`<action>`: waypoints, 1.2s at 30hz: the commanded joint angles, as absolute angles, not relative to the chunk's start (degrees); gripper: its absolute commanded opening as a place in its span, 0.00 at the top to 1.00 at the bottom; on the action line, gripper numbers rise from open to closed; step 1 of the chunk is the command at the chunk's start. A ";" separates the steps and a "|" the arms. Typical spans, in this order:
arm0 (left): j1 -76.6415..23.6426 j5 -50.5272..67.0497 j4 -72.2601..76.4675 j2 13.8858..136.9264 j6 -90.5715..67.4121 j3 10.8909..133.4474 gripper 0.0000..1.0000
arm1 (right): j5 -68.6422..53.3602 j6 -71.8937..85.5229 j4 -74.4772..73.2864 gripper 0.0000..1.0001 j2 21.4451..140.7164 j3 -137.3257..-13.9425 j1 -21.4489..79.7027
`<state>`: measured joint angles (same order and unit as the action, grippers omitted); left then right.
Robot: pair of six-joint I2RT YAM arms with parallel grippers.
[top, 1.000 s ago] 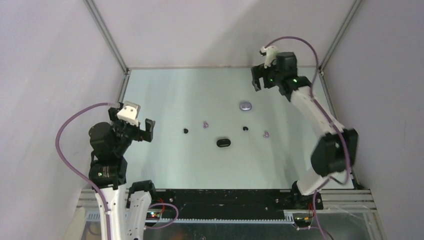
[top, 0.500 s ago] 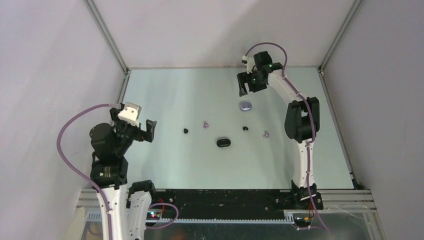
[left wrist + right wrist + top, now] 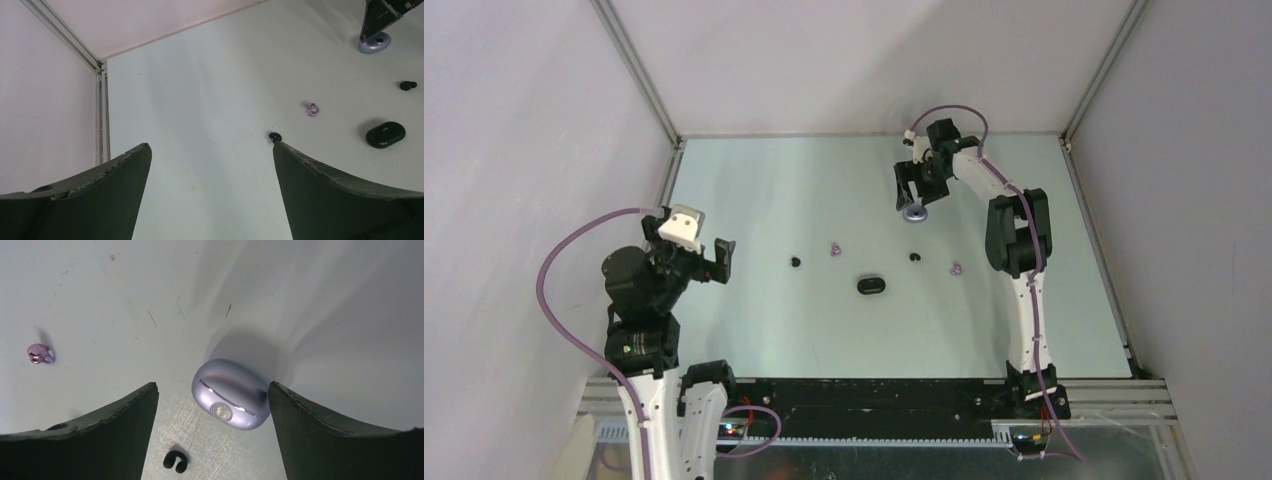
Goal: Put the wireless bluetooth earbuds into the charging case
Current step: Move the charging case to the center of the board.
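A closed lilac charging case (image 3: pixel 914 213) (image 3: pixel 231 394) lies at the back of the table. My right gripper (image 3: pixel 913 200) (image 3: pixel 212 385) hangs over it, open. The case sits between the fingers, close to the right one and well apart from the left one. A black case (image 3: pixel 870 285) (image 3: pixel 385 134) lies nearer the middle. Two black earbuds (image 3: pixel 795 262) (image 3: pixel 914 257) and two lilac earbuds (image 3: pixel 834 249) (image 3: pixel 956 268) lie loose on the table. One lilac earbud (image 3: pixel 40 353) and one black earbud (image 3: pixel 175 461) show in the right wrist view. My left gripper (image 3: pixel 719 258) (image 3: pixel 210 145) stands open and empty at the left.
Metal frame rails (image 3: pixel 639 70) and grey walls close in the table at the back and sides. The right arm's elbow (image 3: pixel 1016 232) stands over the table's right half. A purple cable (image 3: pixel 559 300) loops beside the left arm.
The right arm has swung from the back right corner leftward and down over the lilac case, its jaws a little narrower. The left arm has not moved.
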<state>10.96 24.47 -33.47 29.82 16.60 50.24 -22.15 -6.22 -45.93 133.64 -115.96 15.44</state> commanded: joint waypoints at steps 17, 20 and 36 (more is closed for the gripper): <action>12.28 27.40 -30.86 30.24 17.34 49.37 0.01 | -37.01 -11.53 -51.88 0.14 130.76 -113.51 13.14; 12.30 27.59 -30.80 29.92 17.33 49.32 0.01 | -36.21 -11.86 -51.71 0.14 130.13 -112.49 13.70; 12.30 27.34 -30.75 29.71 17.42 49.06 0.01 | -39.35 -9.40 -50.47 0.23 132.28 -113.71 11.79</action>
